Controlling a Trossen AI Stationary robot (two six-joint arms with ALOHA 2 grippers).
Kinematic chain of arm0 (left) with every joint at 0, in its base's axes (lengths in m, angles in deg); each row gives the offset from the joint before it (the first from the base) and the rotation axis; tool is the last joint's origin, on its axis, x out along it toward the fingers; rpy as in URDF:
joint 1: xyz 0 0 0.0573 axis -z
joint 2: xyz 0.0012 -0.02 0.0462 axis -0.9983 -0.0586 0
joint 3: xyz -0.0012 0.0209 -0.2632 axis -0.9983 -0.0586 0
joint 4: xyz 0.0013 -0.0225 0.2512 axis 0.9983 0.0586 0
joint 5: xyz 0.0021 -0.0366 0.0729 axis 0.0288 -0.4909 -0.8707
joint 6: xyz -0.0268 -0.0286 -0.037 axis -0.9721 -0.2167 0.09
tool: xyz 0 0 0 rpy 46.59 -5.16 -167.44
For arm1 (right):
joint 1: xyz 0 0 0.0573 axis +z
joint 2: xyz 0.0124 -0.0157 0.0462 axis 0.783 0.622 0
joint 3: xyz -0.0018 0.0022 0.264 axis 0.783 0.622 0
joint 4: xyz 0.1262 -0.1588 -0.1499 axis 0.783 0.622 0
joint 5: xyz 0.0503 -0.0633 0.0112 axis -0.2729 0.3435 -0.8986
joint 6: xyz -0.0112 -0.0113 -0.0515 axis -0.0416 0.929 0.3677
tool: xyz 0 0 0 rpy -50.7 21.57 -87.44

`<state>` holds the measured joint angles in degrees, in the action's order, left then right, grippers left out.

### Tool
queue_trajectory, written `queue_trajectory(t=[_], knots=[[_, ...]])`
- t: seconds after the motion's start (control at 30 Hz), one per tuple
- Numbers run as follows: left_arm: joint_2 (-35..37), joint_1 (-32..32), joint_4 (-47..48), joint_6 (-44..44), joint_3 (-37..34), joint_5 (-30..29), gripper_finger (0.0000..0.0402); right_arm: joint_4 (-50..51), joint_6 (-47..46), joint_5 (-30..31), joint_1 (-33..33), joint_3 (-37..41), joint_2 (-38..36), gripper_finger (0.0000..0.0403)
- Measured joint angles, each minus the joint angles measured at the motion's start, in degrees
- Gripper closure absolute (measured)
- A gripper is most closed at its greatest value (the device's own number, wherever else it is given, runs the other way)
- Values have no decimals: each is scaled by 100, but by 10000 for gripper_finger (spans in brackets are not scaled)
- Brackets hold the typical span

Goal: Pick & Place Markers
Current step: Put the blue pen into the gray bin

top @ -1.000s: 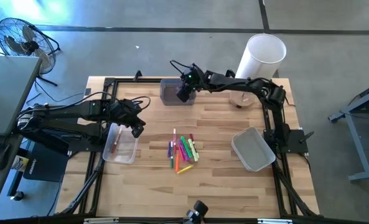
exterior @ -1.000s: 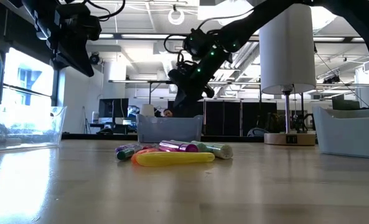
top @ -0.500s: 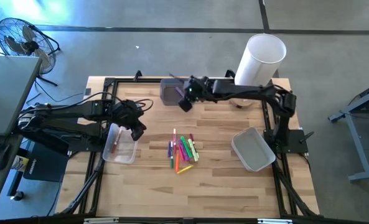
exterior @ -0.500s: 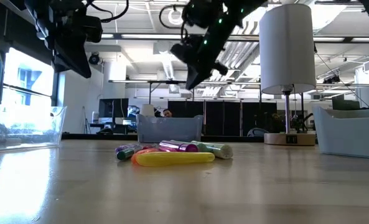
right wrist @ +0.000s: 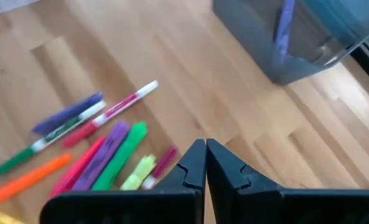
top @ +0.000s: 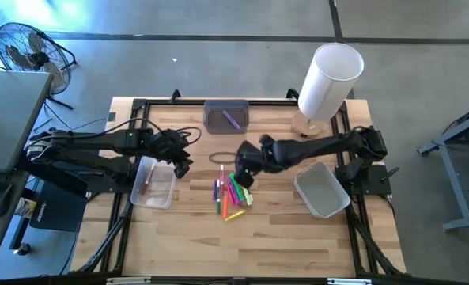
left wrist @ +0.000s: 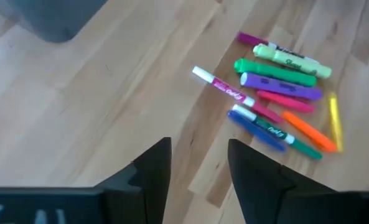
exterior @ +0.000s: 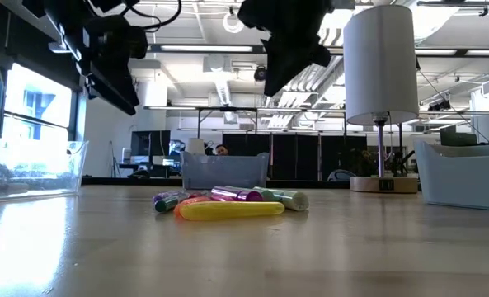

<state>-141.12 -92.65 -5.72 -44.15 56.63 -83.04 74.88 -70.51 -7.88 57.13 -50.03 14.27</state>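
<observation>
In the high view the markers point(top: 232, 192) lie in a loose cluster at the middle of the desk point(top: 274, 229), most with their long axes running toward the lower edge of the frame. The right end effector point(top: 244, 168), its fingers pressed together on nothing, hangs just above the cluster's upper right edge. It is much the nearer of the two: the left end effector point(top: 180, 164), fingers apart and empty, sits well to the cluster's left beside the clear bin point(top: 152, 184).

R gripper point(top: 245, 168) off grey bin point(top: 226, 116), now above markers point(top: 232, 191); purple marker point(top: 232, 119) in bin.
</observation>
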Motion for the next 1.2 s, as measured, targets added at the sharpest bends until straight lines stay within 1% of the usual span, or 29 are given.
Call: queue_trajectory(t=[0.07,0.13,0.2,0.3,0.4,0.53,0.63,0.73,0.87,1.03,1.13,1.2], knots=[[-136,240,-33,-141,132,-278,247,5,-1,35,145,91,-5,402],[-326,542,-8,-318,258,-622,248,-370,1,-112,219,510,-169,402],[-595,842,36,-478,473,-955,248,-1114,-53,-293,237,1190,-466,403],[-975,1198,133,-1005,800,-1368,248,-2278,-259,-455,235,2350,-1140,403],[-1384,1378,139,-1506,1140,-1474,248,-3236,-259,-570,243,3412,-2003,403],[-1920,1394,271,-2163,1586,-1365,248,-3651,-149,-649,183,4663,-3270,402],[-2339,1391,519,-2760,1957,-1303,248,-3715,-140,-740,66,5367,-4217,402],[-2786,1393,933,-3329,2274,-1152,248,-3712,-140,-968,-40,5911,-5045,402],[-3323,1393,1285,-3914,2589,-832,248,-3726,-84,-1210,-141,6405,-5951,402],[-3839,1393,1229,-4277,2661,-413,248,-3477,165,-1473,-244,6655,-6593,402],[-4123,1393,1225,-4377,2652,-223,248,-3239,296,-1538,-301,6662,-6705,402],[-4261,1391,1063,-4380,2662,-103,248,-3168,398,-1628,-313,6662,-6746,403]])
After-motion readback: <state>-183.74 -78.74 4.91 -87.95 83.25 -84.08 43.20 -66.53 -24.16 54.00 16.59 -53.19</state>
